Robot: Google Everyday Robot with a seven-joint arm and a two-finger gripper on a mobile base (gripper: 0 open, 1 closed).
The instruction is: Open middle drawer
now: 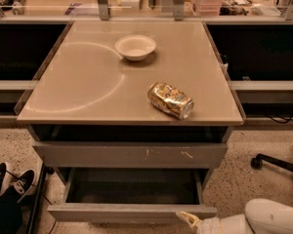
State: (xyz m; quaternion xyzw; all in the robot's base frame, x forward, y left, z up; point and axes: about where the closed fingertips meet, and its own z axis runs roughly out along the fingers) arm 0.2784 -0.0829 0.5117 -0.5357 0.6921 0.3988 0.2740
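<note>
The middle drawer [129, 212] stands pulled out toward me. Its plain grey front panel is low in the view and its dark interior [132, 186] shows behind it. Above it is the taller grey drawer front with pale scratch marks [132, 155], which is closed. My gripper [189, 220] is at the bottom edge, just at the right end of the middle drawer's front panel, on the end of my white arm [268, 218]. Whether it touches the panel does not show. The lowest drawer is out of view.
On the tan tabletop [78, 91] sit a white bowl [135, 47] at the back and a crushed gold can [170, 100] lying on its side near the front right. A person's shoes [17, 179] are at the left on the floor. A chair base [273, 162] is at the right.
</note>
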